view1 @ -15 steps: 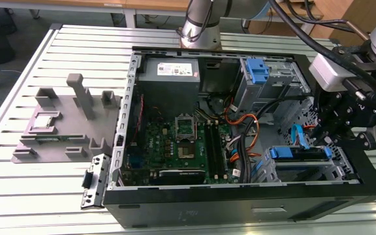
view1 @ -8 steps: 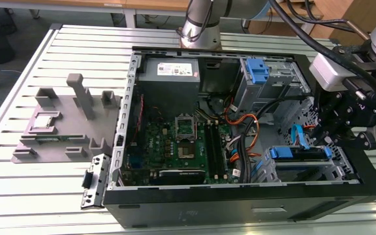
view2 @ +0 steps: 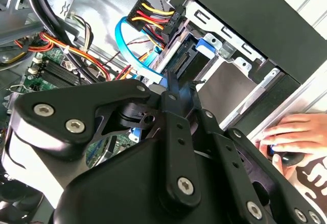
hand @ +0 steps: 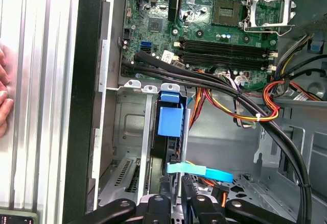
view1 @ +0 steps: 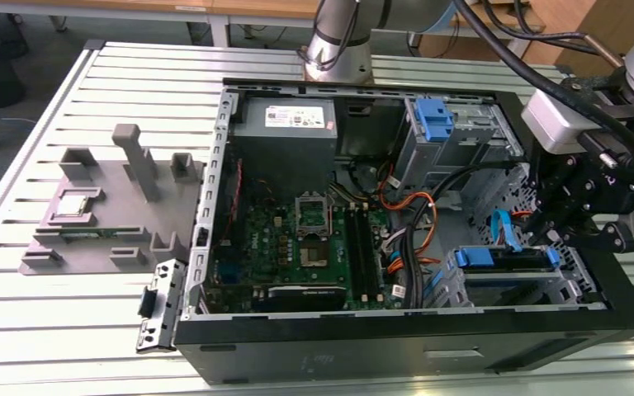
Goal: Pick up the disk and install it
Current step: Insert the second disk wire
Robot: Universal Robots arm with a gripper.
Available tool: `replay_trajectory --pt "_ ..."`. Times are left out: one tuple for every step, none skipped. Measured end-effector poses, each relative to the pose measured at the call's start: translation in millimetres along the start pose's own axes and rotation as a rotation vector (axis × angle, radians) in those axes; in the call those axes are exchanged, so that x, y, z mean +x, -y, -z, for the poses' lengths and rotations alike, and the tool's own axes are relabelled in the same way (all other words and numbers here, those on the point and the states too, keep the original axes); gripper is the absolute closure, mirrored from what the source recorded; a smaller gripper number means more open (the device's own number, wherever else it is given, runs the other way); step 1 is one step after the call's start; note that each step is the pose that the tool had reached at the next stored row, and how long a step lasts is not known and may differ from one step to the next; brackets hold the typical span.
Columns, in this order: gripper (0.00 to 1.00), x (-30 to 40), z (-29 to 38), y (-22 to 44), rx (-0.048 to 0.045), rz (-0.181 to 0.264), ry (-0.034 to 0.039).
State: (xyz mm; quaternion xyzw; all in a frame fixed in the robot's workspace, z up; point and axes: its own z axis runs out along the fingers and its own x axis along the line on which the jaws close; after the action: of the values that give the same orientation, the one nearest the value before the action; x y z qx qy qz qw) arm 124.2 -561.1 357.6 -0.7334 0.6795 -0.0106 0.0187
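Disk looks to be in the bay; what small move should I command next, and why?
Probably a short, slow lift straight away from the bay: the disk sits in its slot, the end effector hangs close over it, and a blue cable lies alongside.

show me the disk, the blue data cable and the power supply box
disk (hand: 169, 121), first wrist view, on its blue end tab in the drive cage
blue data cable (view2: 134, 55), second wrist view, on its curved loop
power supply box (view1: 286, 124), exterior view, on its grey top

My work surface: a slatted aluminium table (view1: 63, 313) carrying an open black computer case (view1: 405, 346), a grey moulded fixture (view1: 108, 214) and a person's hand (view2: 294, 132).
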Motion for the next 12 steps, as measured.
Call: replay_trajectory --pt "0.77 0.0 1.0 0.0 0.0 0.0 0.0" --pt "0.77 0.0 1.6 0.1 0.0 0.0 0.0003" --pt "0.77 0.0 1.6 0.1 0.0001 0.0 0.0005" --pt "0.77 0.0 1.6 0.1 0.0001 0.0 0.0006" --pt "0.77 0.0 1.8 0.1 0.0 0.0 0.0004" --pt "0.77 0.0 2.0 0.1 0.0 0.0 0.0003" --pt "0.77 0.0 2.0 0.1 0.0 0.0 0.0004" --pt "0.77 0.0 2.0 0.1 0.0 0.0 0.0004" --pt "0.77 0.0 2.0 0.1 0.0 0.0 0.0003" --pt "0.77 0.0 2.0 0.1 0.0 0.0 0.0003" --pt "0.77 0.0 2.0 0.1 0.0 0.0 0.0004" --pt "0.77 0.0 2.0 0.1 0.0001 0.0 0.0004"
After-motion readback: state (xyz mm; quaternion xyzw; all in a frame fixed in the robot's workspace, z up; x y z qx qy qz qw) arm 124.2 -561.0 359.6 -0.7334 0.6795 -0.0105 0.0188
